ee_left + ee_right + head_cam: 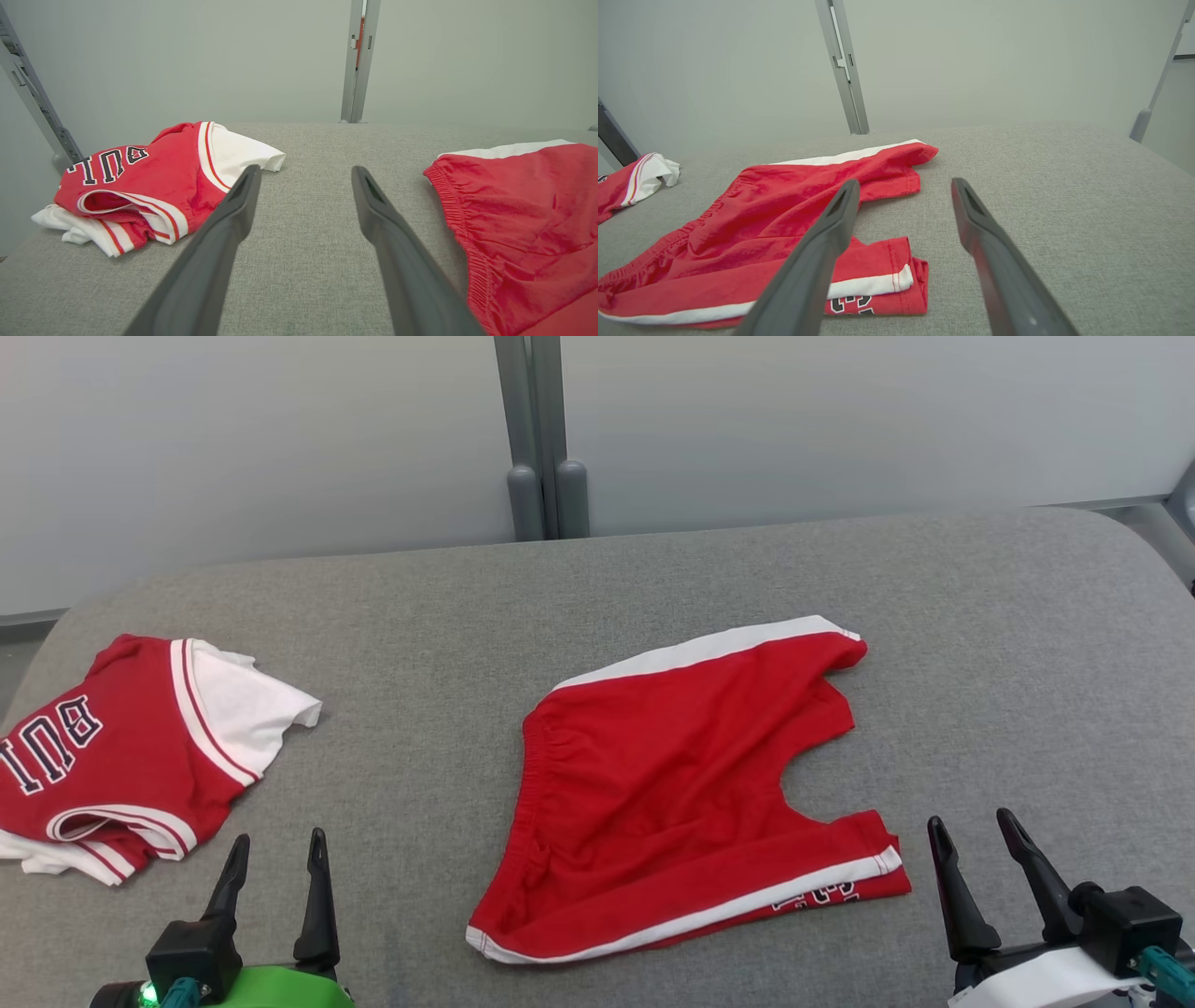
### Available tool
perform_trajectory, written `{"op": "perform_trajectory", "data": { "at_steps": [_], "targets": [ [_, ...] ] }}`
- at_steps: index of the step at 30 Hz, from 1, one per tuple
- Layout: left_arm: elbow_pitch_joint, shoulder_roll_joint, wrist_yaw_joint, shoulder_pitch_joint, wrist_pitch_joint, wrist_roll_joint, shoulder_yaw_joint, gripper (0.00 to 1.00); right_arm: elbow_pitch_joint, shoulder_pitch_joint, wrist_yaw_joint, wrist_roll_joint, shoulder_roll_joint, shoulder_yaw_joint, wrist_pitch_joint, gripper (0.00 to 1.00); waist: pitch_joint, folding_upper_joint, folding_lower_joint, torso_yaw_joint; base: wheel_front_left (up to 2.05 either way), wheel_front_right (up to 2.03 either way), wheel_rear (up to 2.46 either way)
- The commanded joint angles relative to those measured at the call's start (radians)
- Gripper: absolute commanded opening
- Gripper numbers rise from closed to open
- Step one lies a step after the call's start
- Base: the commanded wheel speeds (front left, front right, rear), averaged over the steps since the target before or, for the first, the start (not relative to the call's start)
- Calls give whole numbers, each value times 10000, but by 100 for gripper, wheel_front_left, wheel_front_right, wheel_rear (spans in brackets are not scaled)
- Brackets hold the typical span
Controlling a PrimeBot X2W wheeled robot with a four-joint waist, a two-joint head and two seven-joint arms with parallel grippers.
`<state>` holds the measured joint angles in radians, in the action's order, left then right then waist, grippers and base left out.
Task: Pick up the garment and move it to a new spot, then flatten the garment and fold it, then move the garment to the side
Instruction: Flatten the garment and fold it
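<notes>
Red shorts (672, 784) with white side stripes, the garment, lie spread in the middle of the grey padded table (429, 616), waistband to the left, one leg partly folded under. The same shorts (528, 219) fill the right of the left wrist view, and the shorts (784, 224) lie left of my fingers in the right wrist view. My left gripper (277, 857) hovers open at the front left, between the jersey and the shorts. My right gripper (976, 835) stands open just right of the near shorts leg. Neither holds anything.
A folded red and white jersey (121, 756) with dark lettering lies at the table's left edge; the jersey (149, 186) is also in the left wrist view. A grey post (537, 439) and pale wall panels stand behind the table.
</notes>
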<state>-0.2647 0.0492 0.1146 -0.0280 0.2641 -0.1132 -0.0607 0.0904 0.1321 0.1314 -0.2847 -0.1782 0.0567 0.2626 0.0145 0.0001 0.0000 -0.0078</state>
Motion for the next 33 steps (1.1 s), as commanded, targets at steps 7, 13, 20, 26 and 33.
{"op": "perform_trajectory", "data": {
  "at_steps": [7, 13, 20, 26, 33],
  "targets": [
    [6, 28, 58, -66, 4, 55, -23, 100, 69, 97, -14, 78, -39, 39, 33, 100, -36, -1, 0, 62, 0, 0, 0],
    [-230, 28, 91, -76, 4, 83, 451, 100, 411, -67, -14, -52, -47, 47, 33, 100, -82, -1, 0, 65, 0, 0, 0],
    [-790, 144, 154, -147, 4, 156, 1485, 100, 1284, -462, -14, -132, -208, 267, 33, 100, -159, -1, 0, 32, 0, 0, 0],
    [-1482, 440, 161, 46, 4, -191, 2809, 100, 2112, -948, -14, -244, -291, 591, 31, 100, -270, -1, 0, 66, 0, 0, 0],
    [-2134, 696, 161, 507, 5, -644, 3871, 100, 3405, -1700, -14, -487, -315, 1238, 33, 100, -489, -1, 0, 86, 0, 0, 0]
  ]
}}
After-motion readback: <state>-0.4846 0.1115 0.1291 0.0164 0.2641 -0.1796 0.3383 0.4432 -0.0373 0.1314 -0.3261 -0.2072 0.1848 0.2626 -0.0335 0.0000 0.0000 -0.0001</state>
